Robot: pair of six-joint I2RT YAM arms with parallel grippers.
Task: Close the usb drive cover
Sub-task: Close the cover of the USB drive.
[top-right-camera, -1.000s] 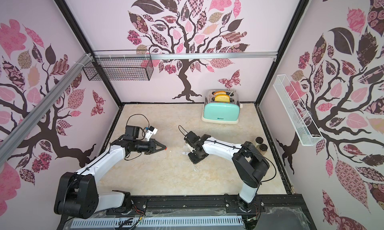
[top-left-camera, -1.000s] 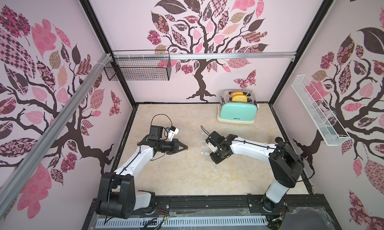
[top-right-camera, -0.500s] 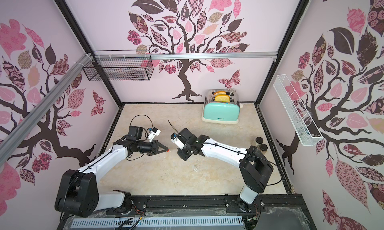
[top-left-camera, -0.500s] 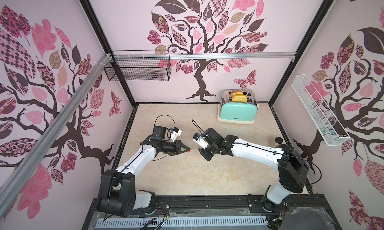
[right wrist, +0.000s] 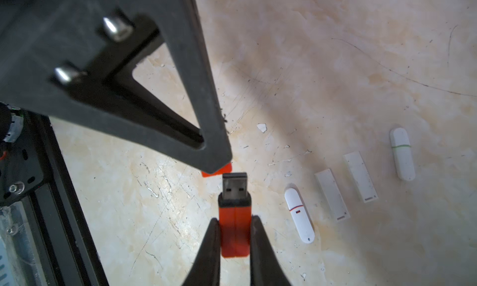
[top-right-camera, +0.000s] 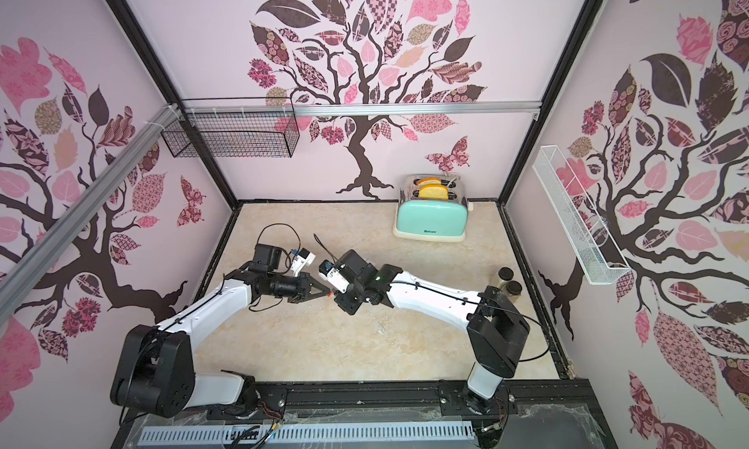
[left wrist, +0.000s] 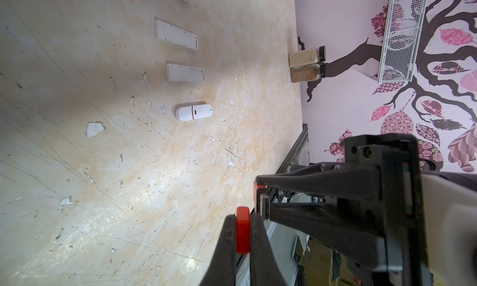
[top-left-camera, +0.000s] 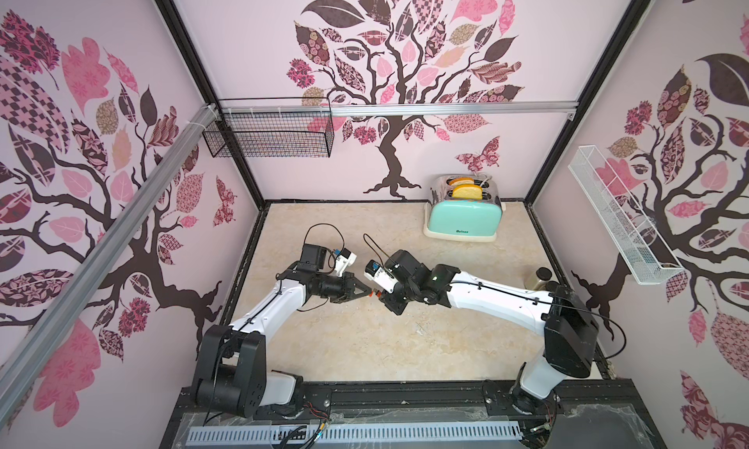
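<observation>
The left arm (top-left-camera: 267,309) and right arm (top-left-camera: 498,301) share white link shells and bulky black joint housings. Thin black cables (top-left-camera: 321,224) loop beside each white wrist camera (top-left-camera: 344,260). The left gripper (top-left-camera: 367,293) and right gripper (top-left-camera: 381,296) have black triangular fingers (right wrist: 206,117) with cut-out windows and silver screws (right wrist: 116,26).

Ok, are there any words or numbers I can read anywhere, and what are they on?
On the mint toaster: one short dark word low on its side, too blurred to read for sure.
On the spice jars: label print, too small to read.
On the flat white sticks: a tiny grey mark at one end, unreadable.
I see no other writing.
</observation>
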